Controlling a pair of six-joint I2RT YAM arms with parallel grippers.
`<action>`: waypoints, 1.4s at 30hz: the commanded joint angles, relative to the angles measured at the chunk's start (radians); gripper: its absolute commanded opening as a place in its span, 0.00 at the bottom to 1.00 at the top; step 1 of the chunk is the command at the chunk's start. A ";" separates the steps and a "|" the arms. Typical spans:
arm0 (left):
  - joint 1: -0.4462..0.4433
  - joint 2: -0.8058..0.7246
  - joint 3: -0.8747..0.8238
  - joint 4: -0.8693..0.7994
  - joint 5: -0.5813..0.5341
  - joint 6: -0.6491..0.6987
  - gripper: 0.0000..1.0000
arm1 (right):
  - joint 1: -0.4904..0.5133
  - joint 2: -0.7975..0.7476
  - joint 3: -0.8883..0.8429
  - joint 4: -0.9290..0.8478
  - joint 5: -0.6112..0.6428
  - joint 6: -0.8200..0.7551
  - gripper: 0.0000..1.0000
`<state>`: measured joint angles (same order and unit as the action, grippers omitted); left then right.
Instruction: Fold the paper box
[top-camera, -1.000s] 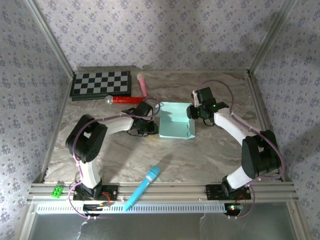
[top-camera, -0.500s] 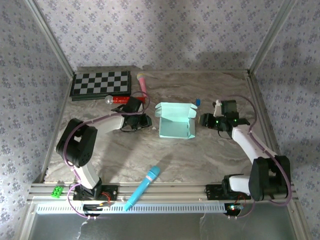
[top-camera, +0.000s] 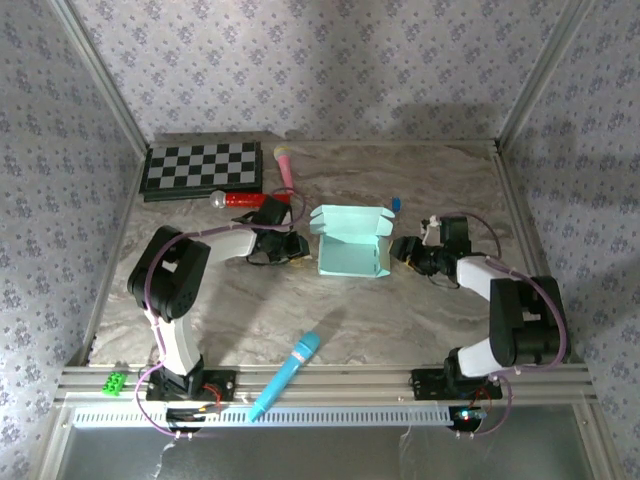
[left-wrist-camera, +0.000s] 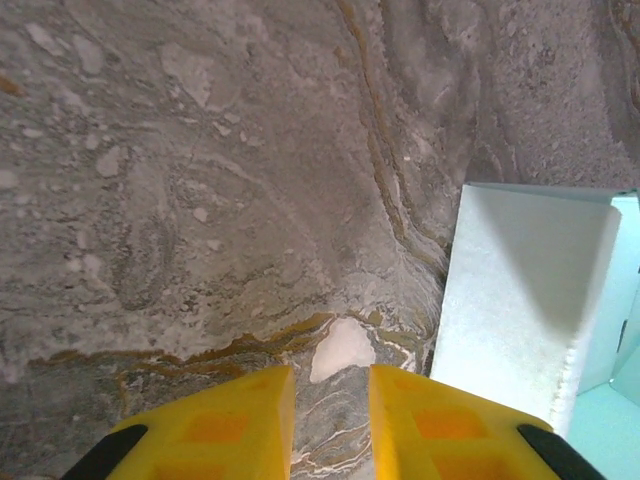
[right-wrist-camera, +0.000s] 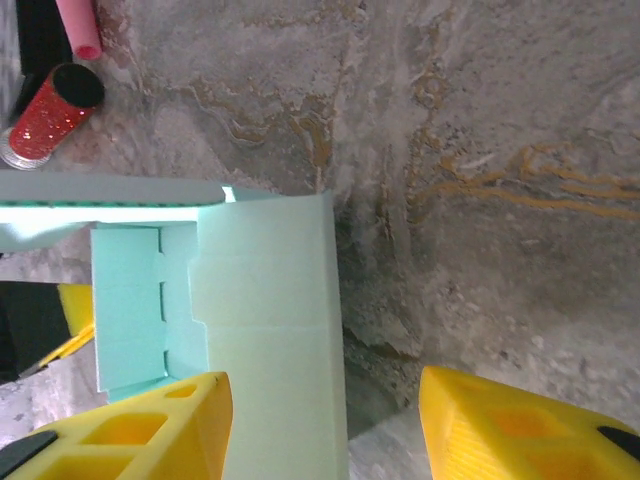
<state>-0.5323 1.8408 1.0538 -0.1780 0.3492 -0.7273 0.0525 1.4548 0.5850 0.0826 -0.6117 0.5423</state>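
**Change.** Both end effectors are close to the box's sides. The right end effector (top-camera: 404, 250) swung wide and is now back close to the box's right wall. The box sits on the surface (top-camera: 400, 320) between the two end effectors, with its walls partly raised and its rear flap standing. Judgement: the fold just pressed holds unaided, and the closing folds remain to be done.

**State.** The left end effector (left-wrist-camera: 332, 385) has its fingers narrowly apart with nothing between them. A box wall lies ahead and to its right, just beside it. The right end effector (right-wrist-camera: 322, 385) has its fingers wide apart and grips nothing. The box's wall edge lies between them, close to the left finger; contact cannot be determined.

**Clearance.**
- A red tube (top-camera: 250, 199) lies near the left end effector on its far side, with a chessboard (top-camera: 200, 168) beyond it.
- Open surface lies behind the right end effector.
- A blue microphone (top-camera: 288, 375) lies well apart, toward the arm bases.
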 joint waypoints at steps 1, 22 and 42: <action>-0.012 0.014 0.031 0.021 0.035 -0.008 0.25 | 0.001 0.036 -0.011 0.082 -0.057 0.035 0.53; -0.033 0.031 0.032 0.054 0.063 -0.026 0.20 | 0.071 0.146 0.026 0.183 -0.099 0.061 0.43; -0.075 0.024 0.022 0.070 0.056 -0.047 0.19 | 0.240 0.198 0.214 -0.202 0.280 -0.126 0.35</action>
<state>-0.5835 1.8656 1.0676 -0.1295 0.3965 -0.7582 0.2569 1.6226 0.7666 0.0383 -0.4427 0.4885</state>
